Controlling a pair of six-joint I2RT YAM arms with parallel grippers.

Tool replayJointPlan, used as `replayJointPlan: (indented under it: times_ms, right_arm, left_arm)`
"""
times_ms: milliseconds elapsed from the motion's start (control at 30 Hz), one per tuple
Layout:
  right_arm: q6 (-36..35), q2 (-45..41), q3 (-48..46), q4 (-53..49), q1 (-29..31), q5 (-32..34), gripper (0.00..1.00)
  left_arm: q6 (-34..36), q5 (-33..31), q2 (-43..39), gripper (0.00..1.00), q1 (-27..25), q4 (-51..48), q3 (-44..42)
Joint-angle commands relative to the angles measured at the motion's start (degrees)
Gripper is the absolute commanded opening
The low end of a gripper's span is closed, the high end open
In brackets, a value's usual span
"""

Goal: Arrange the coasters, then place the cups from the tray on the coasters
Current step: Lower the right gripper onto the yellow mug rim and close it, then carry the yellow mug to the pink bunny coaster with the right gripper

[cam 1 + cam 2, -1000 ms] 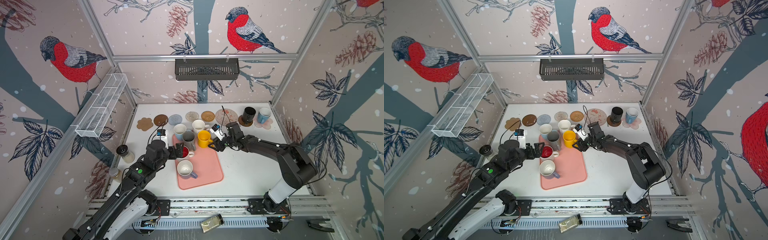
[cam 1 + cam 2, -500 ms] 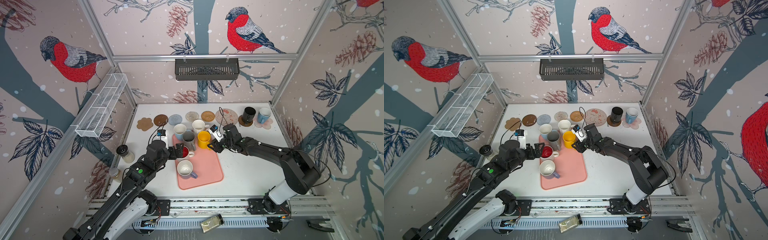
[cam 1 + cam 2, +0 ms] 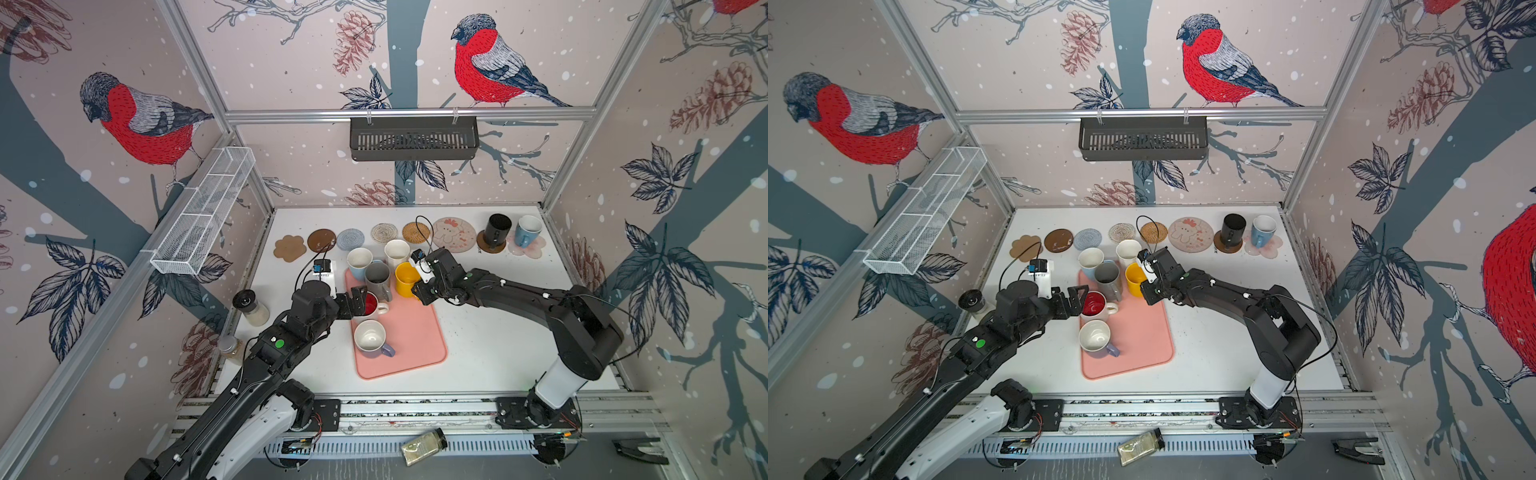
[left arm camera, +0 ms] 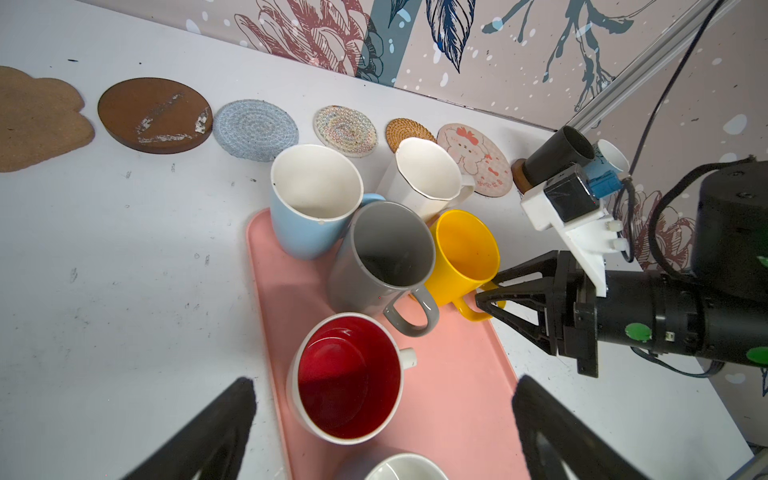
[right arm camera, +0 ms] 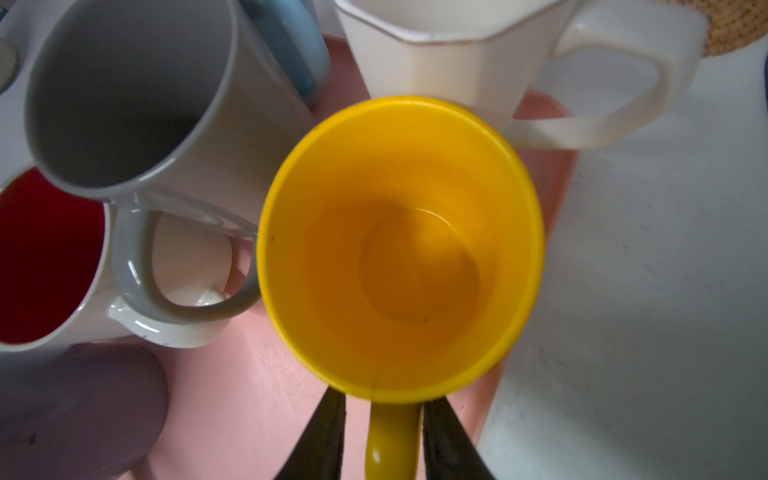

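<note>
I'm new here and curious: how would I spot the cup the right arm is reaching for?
Find the pink tray on the white table. At its far right corner stands the yellow cup, between a grey cup and the black fingers at its handle. It is the only yellow cup there.

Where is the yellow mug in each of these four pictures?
In a top view: yellow mug mid-table, at the pink tray's far end.
In a top view: same spot.
Left wrist: near the middle, beside the grey mug.
Right wrist: fills the middle, seen from above.
Shared landmark: the grey mug next to it.
</note>
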Motion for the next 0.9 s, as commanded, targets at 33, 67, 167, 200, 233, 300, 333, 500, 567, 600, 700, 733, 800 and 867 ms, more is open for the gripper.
replayJointPlan:
  times_ms: [33, 67, 167, 200, 233, 300, 333, 500, 567, 600, 700, 733, 800, 867]
  right_arm:
    - [3.16, 0.52, 0.54, -3.1, 0.29, 2.11, 0.32]
    - [3.36, 0.83, 0.8, -3.48, 0.29, 2.2, 0.31]
    - [3.8, 1.97, 2.57, -5.16, 0.38, 2.63, 0.27]
    - [3.76, 2.28, 3.19, -5.73, 0.44, 2.82, 0.26]
    - [3.69, 2.47, 3.59, -6.06, 0.62, 3.03, 0.25]
    - [3.72, 2.52, 4.08, -6.56, 0.81, 3.42, 0.22]
    - [3.79, 2.48, 4.24, -6.7, 0.91, 3.59, 0.2]
    - [3.72, 1.87, 4.67, -7.75, 1.34, 3.95, 0.1]
    - [3.76, 1.34, 4.97, -8.31, 1.5, 4.55, 0.06]
    - [3.88, 1.02, 5.03, -8.5, 1.61, 4.66, 0.05]
    - [4.22, -1.43, 4.73, -8.89, 1.87, 5.13, 0.04]
    - [4.39, -2.72, 4.56, -9.17, 1.86, 5.42, 0.04]
    - [4.76, -4.99, 4.25, -10.01, 1.87, 6.1, 0.04]
    - [5.4, -7.42, 4.03, -11.64, 1.6, 7.05, 0.04]
  left_arm:
    - [0.6, 0.36, -0.07, 0.97, 0.03, 0.89, 0.04]
    - [0.67, 0.27, -0.12, 0.97, 0.08, 0.79, 0.08]
    - [0.54, 0.03, -0.29, 0.97, 0.03, 0.9, -0.05]
    - [0.58, 0.09, -0.23, 0.97, 0.02, 0.88, -0.06]
    - [0.53, 0.1, -0.21, 0.97, -0.03, 0.87, -0.07]
    - [0.58, 0.18, -0.17, 0.97, 0.06, 0.91, -0.06]
    - [0.58, 0.12, -0.2, 0.97, 0.1, 0.91, 0.09]
    - [0.55, -0.16, -0.39, 0.97, 0.13, 0.83, 0.04]
    - [0.61, -0.28, -0.38, 0.97, 0.06, 0.91, 0.05]
    - [0.59, -0.34, -0.39, 0.97, 0.1, 0.86, 0.08]
    - [0.75, -1.05, -0.17, 0.97, 0.05, 0.67, 0.24]
    - [1.03, -1.14, 0.14, 0.97, 0.0, 0.6, 0.3]
    - [1.25, -0.47, 0.96, 0.97, -0.12, 0.7, 0.68]
    - [1.37, 0.78, 2.93, 0.97, -0.33, 0.54, 1.64]
